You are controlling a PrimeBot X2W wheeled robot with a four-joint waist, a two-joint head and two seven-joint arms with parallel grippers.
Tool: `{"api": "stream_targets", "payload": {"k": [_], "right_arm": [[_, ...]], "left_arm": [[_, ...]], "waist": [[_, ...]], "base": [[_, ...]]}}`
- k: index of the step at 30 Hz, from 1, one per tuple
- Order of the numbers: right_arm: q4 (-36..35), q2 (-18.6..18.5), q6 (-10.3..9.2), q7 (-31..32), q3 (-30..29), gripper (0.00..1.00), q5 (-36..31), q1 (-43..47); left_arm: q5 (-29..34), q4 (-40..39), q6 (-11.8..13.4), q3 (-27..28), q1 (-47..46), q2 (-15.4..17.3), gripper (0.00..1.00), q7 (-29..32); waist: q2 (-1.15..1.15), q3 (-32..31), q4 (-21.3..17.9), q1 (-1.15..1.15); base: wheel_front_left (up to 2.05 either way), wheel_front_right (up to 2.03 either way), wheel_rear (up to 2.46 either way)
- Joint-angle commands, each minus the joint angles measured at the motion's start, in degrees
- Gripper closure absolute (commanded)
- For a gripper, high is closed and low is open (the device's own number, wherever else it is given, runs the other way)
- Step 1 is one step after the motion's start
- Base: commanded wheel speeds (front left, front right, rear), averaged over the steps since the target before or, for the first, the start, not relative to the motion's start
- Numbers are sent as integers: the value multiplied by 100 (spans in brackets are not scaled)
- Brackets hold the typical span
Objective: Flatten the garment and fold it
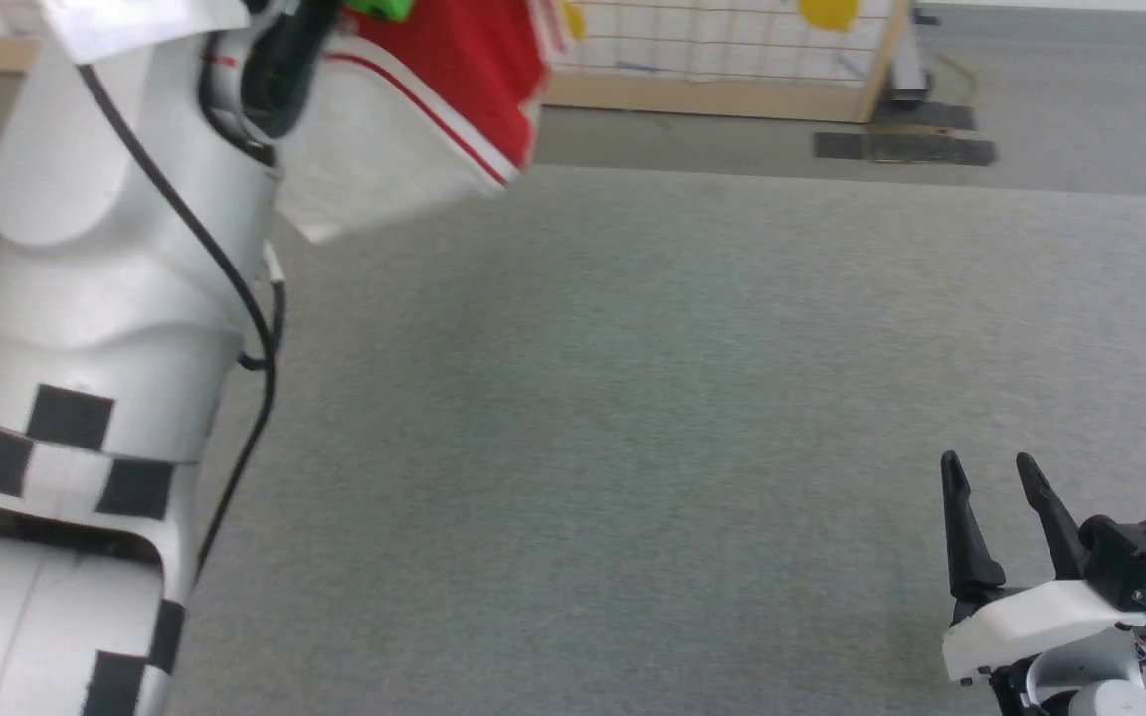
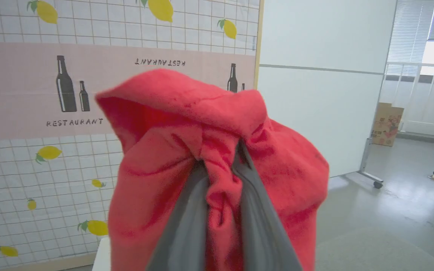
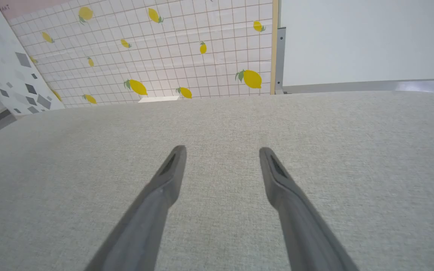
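Between the fingers of the left gripper (image 2: 220,162) a bunch of the red jersey-style shirt with white sleeves (image 2: 171,124) is pinched, held high — likely so it hangs open above the grey cloth surface (image 1: 633,398); the right gripper (image 1: 986,467) sits low, jaws spread, empty.

You see the garment (image 1: 454,80) held up high at the top of the head view. It shows a red body panel, and below that a white sleeve panel crossed by a thin red line and edged with red-and-white striped trim. It hangs loose and tilted rather than spread flat, with its lower white corner drooping down and to the left. In the left wrist view, its red fabric is bunched into a creased, hood-like fold. A narrow pinch of cloth is clamped between the two fingers of the left gripper (image 2: 220,154), and the rest billows around them.
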Motion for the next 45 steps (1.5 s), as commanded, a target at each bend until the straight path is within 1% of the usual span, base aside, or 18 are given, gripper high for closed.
{"api": "stream_targets", "payload": {"k": [1, 4, 9, 14, 16, 20, 23, 24, 27, 30, 35, 37, 39, 41, 43, 45], "right_arm": [[37, -5, -8, -59, -19, 0, 47, 25], [97, -5, -8, -102, -104, 0, 54, 55], [141, -5, -8, -103, -157, 0, 25, 94], [165, -5, -8, -123, -153, 0, 49, 85], [179, -5, -8, -131, -149, 0, 67, 58], [193, -5, -8, -150, -133, 0, 91, -2], [223, -5, -8, -169, -109, 0, 116, -13], [265, -5, -8, -194, -123, 0, 131, -3], [312, -5, -8, -212, -152, 0, 135, 18], [337, -5, -8, -213, -187, 0, 120, 31], [366, -5, -8, -191, -269, 0, 63, 47], [356, -5, -8, -165, -286, 0, 70, 53], [350, -5, -8, -142, -311, 0, 70, 52], [355, -5, -8, -109, -317, 0, 78, 41], [355, -5, -8, -71, -303, 0, 70, 16], [354, -5, -8, -13, -293, 0, 59, -8]], "left_arm": [[-93, -45, -40, -55, 168, -59, 100, 10], [-308, -122, -40, -282, 524, -251, 100, 82], [-592, -69, -40, -780, 1211, -579, 100, 219], [-838, 260, -40, -1514, 2046, -802, 100, 442], [-899, 459, -40, -1835, 2350, -846, 100, 658], [-1044, 876, -40, -2467, 2866, -892, 100, 1419], [-1193, 1113, -40, -2709, 3098, -899, 100, 1937], [-1370, 1150, -40, -2704, 3188, -905, 0, 2160], [-1718, 981, -40, -2491, 3189, -901, 0, 2317], [-2052, 657, -40, -2095, 3109, -834, 0, 2171], [-2729, 60, 3, -1207, 3026, -679, 0, 1804], [-2860, -156, 64, -855, 2997, -557, 0, 1522], [-2814, -351, 145, -531, 2975, -393, 0, 1067], [-2628, -489, 204, -290, 3000, -186, 0, 558], [-2338, -591, 293, -86, 3075, 53, 0, -17], [-1904, -664, 419, 22, 3186, 338, 0, -614]], "waist": [[0, -192, -602, 0], [0, -104, -781, 0], [0, 38, -921, 0], [0, 121, -996, 0], [0, 145, -1021, 0], [0, 172, -1028, 0], [0, 170, -991, 0], [0, 153, -914, 0], [0, 94, -803, 0], [0, 9, -681, 0], [0, -211, -467, 0], [0, -289, -403, 0], [0, -349, -342, 0], [0, -401, -300, 0], [0, -436, -273, 0], [0, -462, -242, 0]], "base": [[0, 0, 0], [0, 0, 0], [0, 0, 0], [0, 0, 0], [0, 0, 0], [0, 0, 0], [0, 0, 0], [0, 0, 0], [0, 0, 0], [0, 0, 0], [0, 0, 0], [0, 0, 0], [0, 0, 0], [0, 0, 0], [0, 0, 0], [0, 0, 0]]}}
